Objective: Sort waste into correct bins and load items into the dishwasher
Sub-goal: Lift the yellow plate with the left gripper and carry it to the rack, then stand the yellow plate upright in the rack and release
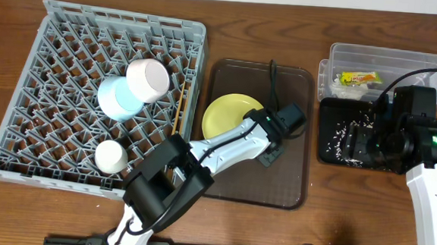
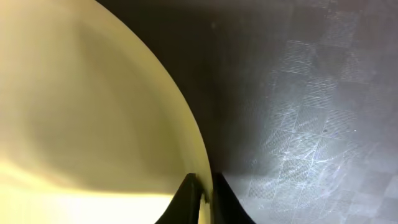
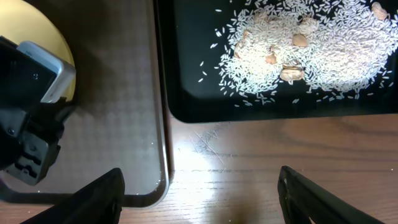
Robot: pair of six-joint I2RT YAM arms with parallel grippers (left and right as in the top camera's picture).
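- The left tool [image 2: 202, 185] is closed on the round pale-yellow plate [image 2: 81, 112], with the rim caught between its two fingers. The plate spreads ahead and to the left of the tool and lies on the brown plastic serving tray [image 2: 298, 124].
- The hold looks thin, right at the plate's edge. If the plate is lifted fast or tipped, it could pivot in the fingers or slip out and drop back onto the tray.
- The large grey plastic dish rack [image 1: 61, 90] stands beyond the plate from this tool, past the tray's wall. A low carry could catch the plate on that wall or on the rack's rim.
- A light-blue bowl [image 1: 117, 97] and a white bowl [image 1: 147, 78] sit near the rack's middle. A plate set down there could knock them.
- The right tool [image 3: 200, 171] hangs wide open and empty over the wooden counter [image 3: 249, 155]. Just ahead of it is the shallow black tray [image 3: 193, 106], which holds white rice grains [image 3: 323, 43].
- If the right tool swings inward, it could meet the left arm [image 1: 224, 149].
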